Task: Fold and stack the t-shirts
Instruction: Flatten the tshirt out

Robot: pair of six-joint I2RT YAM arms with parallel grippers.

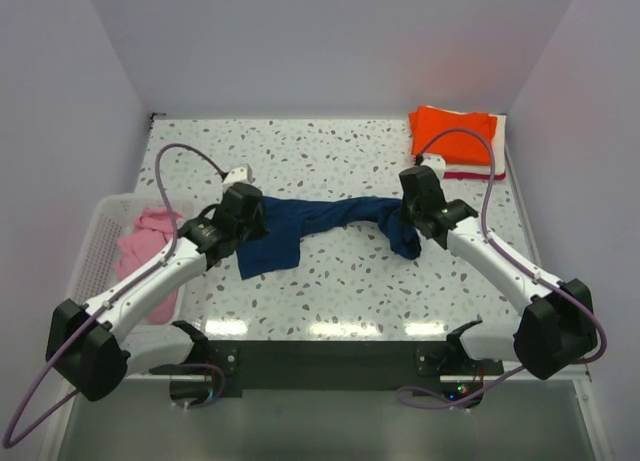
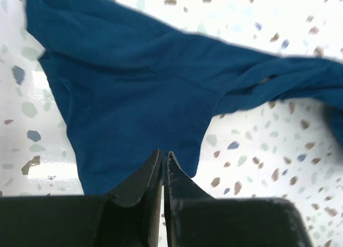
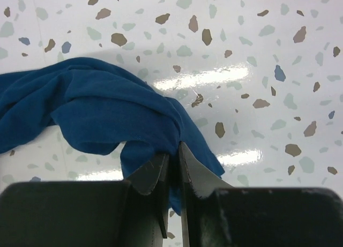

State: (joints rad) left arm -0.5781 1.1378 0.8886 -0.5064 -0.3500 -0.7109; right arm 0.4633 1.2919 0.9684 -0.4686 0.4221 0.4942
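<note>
A robot lab cell: plain white walls (image 1: pixel 330 41) enclosing a speckled tabletop (image 1: pixel 330 151).

The left arm (image 1: pixel 150 281) and the right arm (image 1: pixel 495 253) are both built of smooth white tubular links joined by chunky black joint housings, and each rises from a black base. A thin lilac cable (image 1: pixel 180 147) loops along the left arm, and a matching cable (image 1: pixel 462 131) runs along the right. By the right base (image 1: pixel 450 366) sit what may be tiny red and green lights, too small to be sure. The left fingers (image 2: pixel 144 180) and right fingers (image 3: pixel 199 177) are black tapering wedges on boxy black mounts.
</note>
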